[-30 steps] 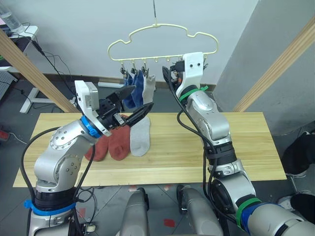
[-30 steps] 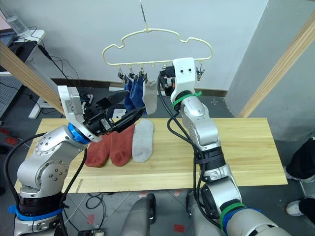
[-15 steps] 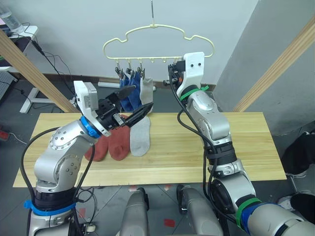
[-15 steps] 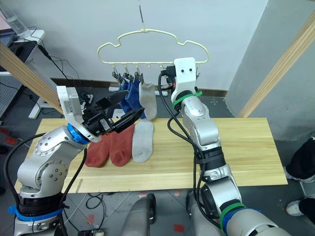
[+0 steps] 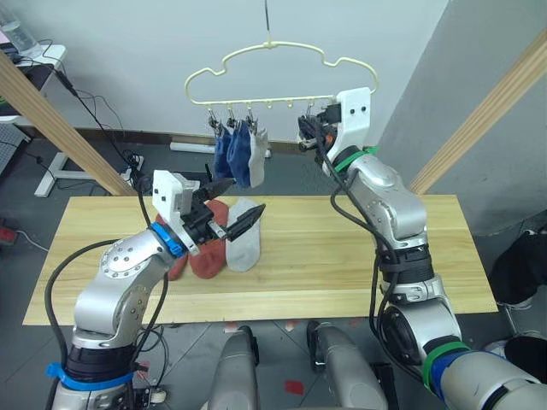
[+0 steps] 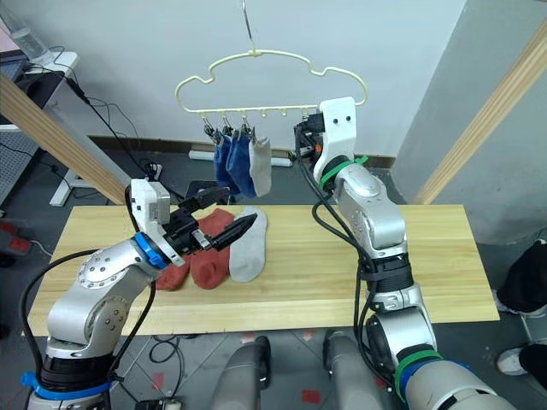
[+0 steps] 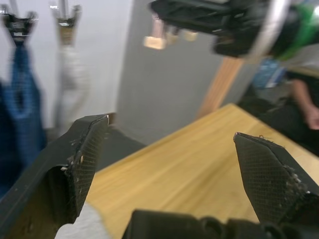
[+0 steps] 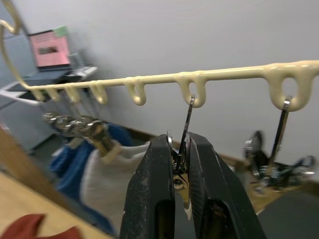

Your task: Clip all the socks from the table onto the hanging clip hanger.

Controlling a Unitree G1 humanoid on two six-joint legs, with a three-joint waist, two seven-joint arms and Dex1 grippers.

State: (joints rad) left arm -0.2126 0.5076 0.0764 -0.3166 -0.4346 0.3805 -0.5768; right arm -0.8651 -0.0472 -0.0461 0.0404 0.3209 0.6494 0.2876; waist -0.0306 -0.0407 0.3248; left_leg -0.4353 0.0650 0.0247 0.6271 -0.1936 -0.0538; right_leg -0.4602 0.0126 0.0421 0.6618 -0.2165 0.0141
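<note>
Fetching the next sock is the step in hand: the left gripper (image 5: 232,203), fingers spread wide and empty, hovers over the grey sock (image 5: 245,243) lying beside two red socks (image 5: 208,249) on the table (image 5: 385,282). The right gripper (image 8: 181,164) pinches a metal clip (image 8: 185,130) on the clip hanger (image 5: 269,73), where three socks hang. Next, the left must descend and grasp.

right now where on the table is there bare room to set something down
The table is bare from the grey sock across to its right end, and along the front edge. It is crowded at left-centre: red socks under the open left gripper.
</note>
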